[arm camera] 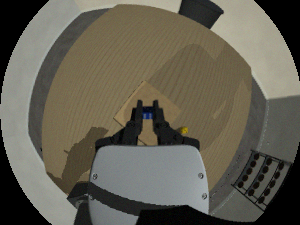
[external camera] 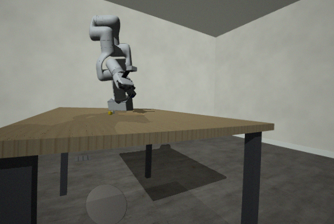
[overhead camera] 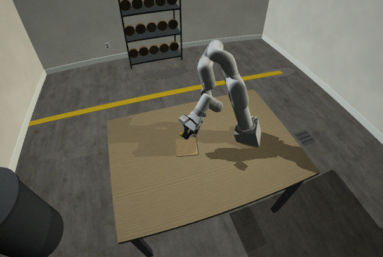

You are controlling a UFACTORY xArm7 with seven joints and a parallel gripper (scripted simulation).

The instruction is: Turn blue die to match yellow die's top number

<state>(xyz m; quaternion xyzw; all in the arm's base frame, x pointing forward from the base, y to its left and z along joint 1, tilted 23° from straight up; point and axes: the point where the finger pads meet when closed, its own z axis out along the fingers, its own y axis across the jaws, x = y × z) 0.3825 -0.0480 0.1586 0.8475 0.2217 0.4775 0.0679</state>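
My gripper (overhead camera: 186, 137) (external camera: 132, 94) (arm camera: 147, 106) is shut on the blue die (arm camera: 147, 114), which shows between the fingers in the wrist view. The gripper is tilted and holds the die in the air above the table, near the mat. The square tan mat (overhead camera: 187, 149) (arm camera: 167, 107) lies on the table. The yellow die (overhead camera: 181, 134) (external camera: 110, 113) (arm camera: 184, 130) lies on the table beside the mat. The numbers on the dice are too small to read.
The wooden table (overhead camera: 177, 188) (external camera: 193, 124) bears everything. A small greyish thing (external camera: 113, 112), perhaps another die, shows beside the yellow die in the exterior view. The arm's base (overhead camera: 250, 137) (external camera: 119, 105) stands behind the mat in the exterior view.
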